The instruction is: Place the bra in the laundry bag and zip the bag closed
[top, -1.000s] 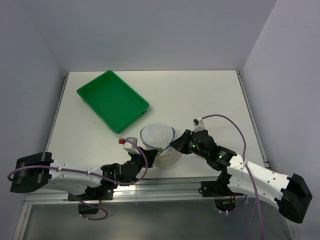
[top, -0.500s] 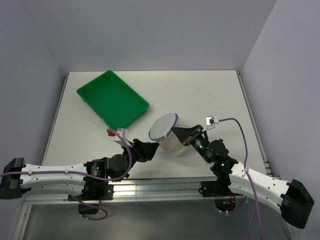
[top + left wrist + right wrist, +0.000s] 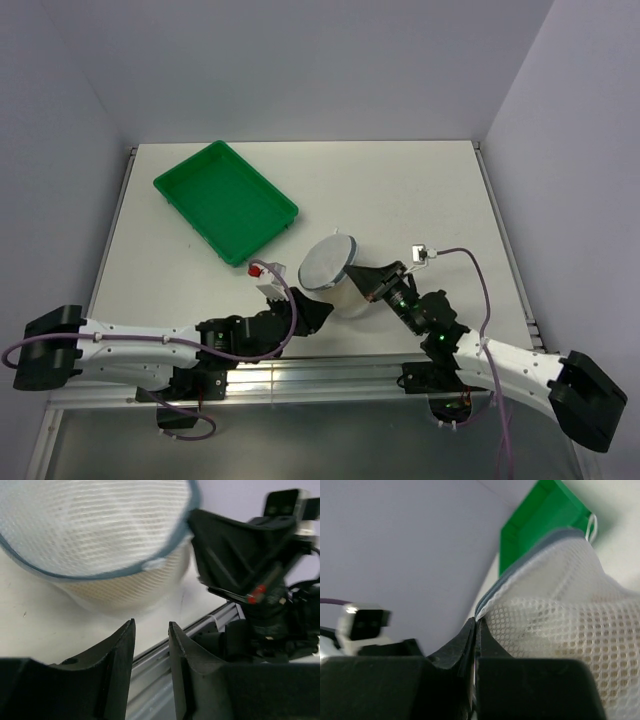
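Observation:
The laundry bag (image 3: 335, 268) is a round white mesh drum with a grey-blue zipper rim. It is held tilted by its rim in the near middle of the table, its flat face turned up and to the left. My right gripper (image 3: 357, 279) is shut on the bag's rim (image 3: 487, 602), mesh pinched between its fingers. My left gripper (image 3: 321, 313) sits just below and left of the bag (image 3: 100, 535), open, with only table and rail between its fingers (image 3: 126, 645). The bra shows only as a dull yellow tint through the mesh wall (image 3: 125, 587).
A green tray (image 3: 228, 200) lies at the back left of the white table (image 3: 420, 190) and shows behind the bag in the right wrist view (image 3: 540, 515). A metal rail (image 3: 330, 372) runs along the near edge, under both arms. The right arm (image 3: 240, 555) is close to my left fingers.
The bag has gone from upright to tilted, pulled up by its rim, its face now turned up-left. The right gripper closed on the rim. The left gripper let go, opened and shifted along the bag's near-left side.

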You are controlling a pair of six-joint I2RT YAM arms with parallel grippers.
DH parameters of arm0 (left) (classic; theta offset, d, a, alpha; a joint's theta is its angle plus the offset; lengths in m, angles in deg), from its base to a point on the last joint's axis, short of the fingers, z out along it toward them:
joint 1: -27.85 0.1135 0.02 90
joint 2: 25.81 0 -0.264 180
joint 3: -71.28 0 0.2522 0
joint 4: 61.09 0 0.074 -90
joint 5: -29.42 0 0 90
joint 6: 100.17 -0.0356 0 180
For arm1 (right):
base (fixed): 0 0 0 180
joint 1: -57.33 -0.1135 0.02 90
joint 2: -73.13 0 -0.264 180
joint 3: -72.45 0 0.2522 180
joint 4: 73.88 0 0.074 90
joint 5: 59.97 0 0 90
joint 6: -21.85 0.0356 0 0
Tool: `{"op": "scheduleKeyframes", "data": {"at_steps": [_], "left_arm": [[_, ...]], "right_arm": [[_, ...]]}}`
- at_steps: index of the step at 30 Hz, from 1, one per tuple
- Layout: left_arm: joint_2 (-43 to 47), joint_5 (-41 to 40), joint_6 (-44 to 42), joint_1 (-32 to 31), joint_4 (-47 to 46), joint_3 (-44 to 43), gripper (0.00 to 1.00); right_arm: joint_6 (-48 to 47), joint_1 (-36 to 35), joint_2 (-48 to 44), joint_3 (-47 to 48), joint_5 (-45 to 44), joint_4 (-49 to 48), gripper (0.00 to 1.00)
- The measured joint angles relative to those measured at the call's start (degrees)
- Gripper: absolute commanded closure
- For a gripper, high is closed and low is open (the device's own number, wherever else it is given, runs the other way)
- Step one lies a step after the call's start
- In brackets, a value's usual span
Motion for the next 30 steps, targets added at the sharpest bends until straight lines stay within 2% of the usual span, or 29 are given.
{"op": "scheduleKeyframes", "data": {"at_steps": [4, 8, 16, 24, 30], "left_arm": [[-3.58, 2.08, -0.44, 3.21, -0.04, -2.34, 0.56], [-5.31, 3.67, -0.39, 5.16, -1.42, -4.24, 0.53], [-6.75, 4.96, -0.31, 5.16, -2.56, -5.18, 0.56], [-2.05, 4.09, 0.57, 5.14, -3.45, -2.78, 0.53], [-1.73, 3.93, 0.5, 5.31, -3.69, -2.78, 0.52]], "right_arm": [[-0.07, 0.0, -8.46, 0.02, -0.24, 3.58, 1.0], [-0.07, 0.0, -13.09, 0.02, -0.68, 7.1, 1.0], [-0.04, 0.0, -12.48, 0.02, -0.68, 9.22, 1.0], [-0.04, 0.0, -11.89, 0.02, -0.63, 9.6, 1.0], [-0.04, 0.0, -10.49, 0.02, -0.55, 9.6, 1.0]]}}
